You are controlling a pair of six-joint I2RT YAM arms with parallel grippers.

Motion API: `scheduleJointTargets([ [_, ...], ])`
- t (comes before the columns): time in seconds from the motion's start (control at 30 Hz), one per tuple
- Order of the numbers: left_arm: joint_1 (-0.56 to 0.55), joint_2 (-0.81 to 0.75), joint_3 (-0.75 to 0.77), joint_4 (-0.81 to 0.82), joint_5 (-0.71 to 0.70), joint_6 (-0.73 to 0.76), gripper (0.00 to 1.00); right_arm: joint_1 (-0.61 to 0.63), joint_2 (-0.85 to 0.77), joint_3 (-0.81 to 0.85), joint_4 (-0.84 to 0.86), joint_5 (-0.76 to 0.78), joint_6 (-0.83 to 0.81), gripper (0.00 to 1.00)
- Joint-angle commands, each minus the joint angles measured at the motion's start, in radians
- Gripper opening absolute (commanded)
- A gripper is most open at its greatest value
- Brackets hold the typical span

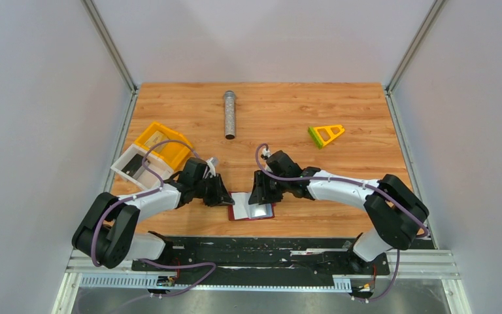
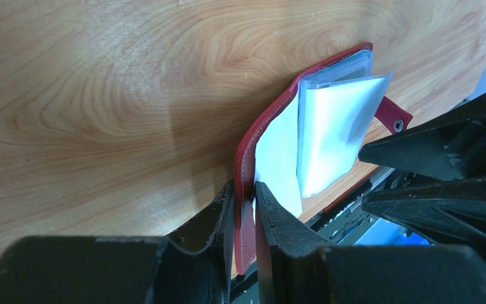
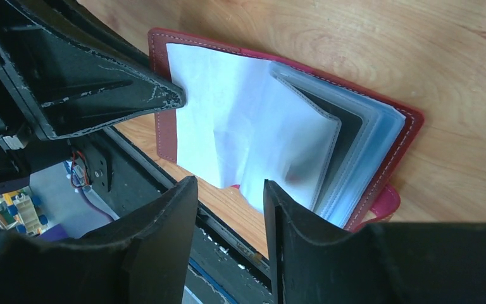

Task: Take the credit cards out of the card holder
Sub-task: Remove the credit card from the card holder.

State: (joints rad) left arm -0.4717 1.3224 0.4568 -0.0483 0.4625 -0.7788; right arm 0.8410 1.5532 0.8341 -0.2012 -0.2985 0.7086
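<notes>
Left jaws: closed on the raised cover of the dark-red leather folding card holder point(image 3: 166, 136), with the black fingertips point(image 2: 218, 212) pinching its edge from both sides.
Card holder: lies open at the near edge of the light wooden tabletop point(image 1: 287, 108), between the two arms. Its light blue-grey leaves point(image 3: 228, 120) are fanned up and its snap tab point(image 2: 393, 118) is at the end toward the right arm.
Cards: a dark grey flat sheet point(image 3: 351, 133) sits in the clear sleeves; I cannot tell if it is a card.
Right jaws: partly apart above the leaves, clamping nothing.
Room: bare wood stretches away behind the holder. The grey metal cylinder point(image 1: 229, 114) and yellow-green triangular piece point(image 1: 326, 134) lie well apart from it, and the yellow tray point(image 1: 163, 145) and white tray point(image 1: 134, 169) are at the left edge.
</notes>
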Motion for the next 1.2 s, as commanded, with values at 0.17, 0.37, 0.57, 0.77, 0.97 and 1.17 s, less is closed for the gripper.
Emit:
scheduleJointTargets([
  [0.17,-0.005,-0.005,0.000,0.025,0.010,0.003,0.24,-0.027,-0.078,0.034,-0.042,0.128,-0.038,0.51],
  [0.37,-0.005,-0.015,0.001,0.018,0.005,0.001,0.24,-0.051,-0.055,0.010,-0.027,0.115,-0.030,0.52],
  [0.57,-0.004,-0.015,-0.004,0.022,0.008,0.001,0.24,-0.051,-0.021,-0.002,0.020,0.058,-0.024,0.51],
  [0.77,-0.005,-0.015,-0.008,0.031,0.010,-0.003,0.24,-0.051,0.008,0.010,0.027,0.043,-0.028,0.50],
  [0.97,-0.005,-0.010,-0.009,0.035,0.011,-0.004,0.24,-0.051,0.036,0.030,0.014,0.048,-0.029,0.51],
  [1.17,-0.005,-0.008,-0.009,0.039,0.011,-0.005,0.24,-0.049,0.023,0.034,0.028,0.000,-0.026,0.47],
])
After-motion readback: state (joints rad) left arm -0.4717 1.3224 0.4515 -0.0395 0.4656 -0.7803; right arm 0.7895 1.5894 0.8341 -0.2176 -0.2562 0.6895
